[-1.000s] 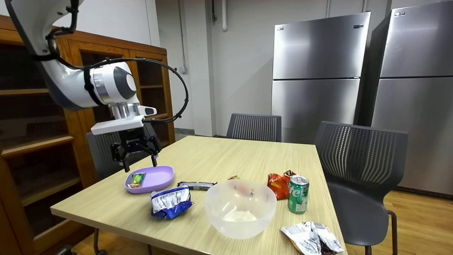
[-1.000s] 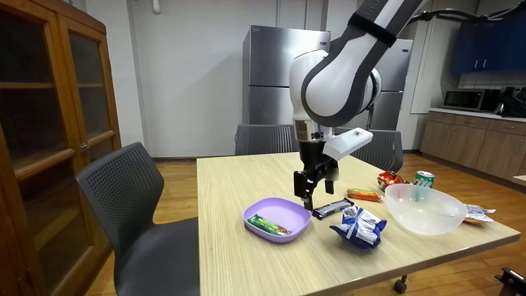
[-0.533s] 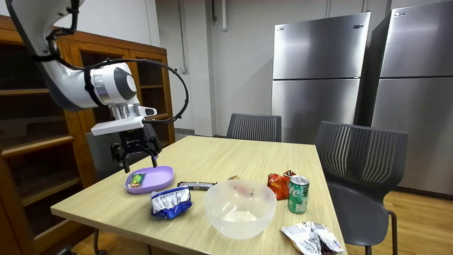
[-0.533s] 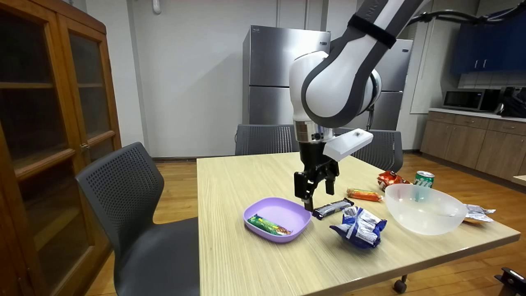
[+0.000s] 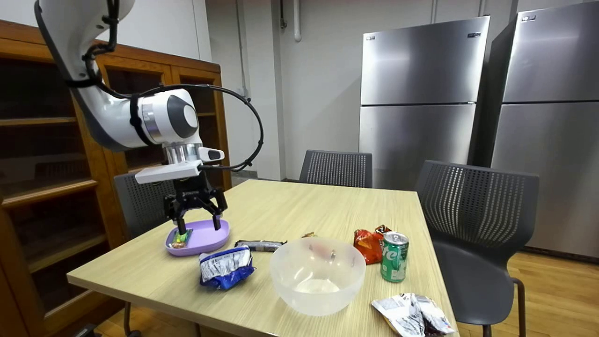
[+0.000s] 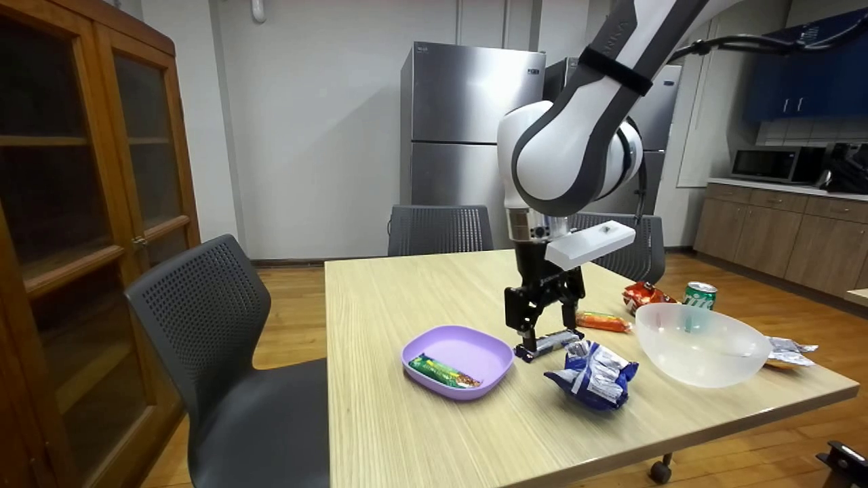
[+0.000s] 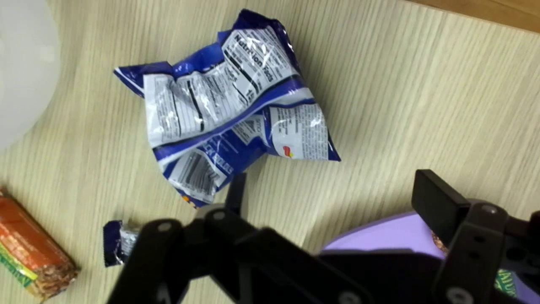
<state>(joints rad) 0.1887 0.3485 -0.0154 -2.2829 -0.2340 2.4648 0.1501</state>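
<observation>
Lower and farther from the purple dish (image 6: pixel 468 344) than half a second ago, the end effector (image 5: pixel 199 225) hangs above the worktop (image 5: pixel 299 201), fingers spread apart. Crumpled and glossy, the blue bag (image 7: pixel 249 99) rests near the dish, white printed panels upward; in the wrist view a blue band slants across it from lower left to upper right. Beside it lies the slim, silvery-and-dark bar (image 6: pixel 559 340), its long axis aimed at the dish.
</observation>
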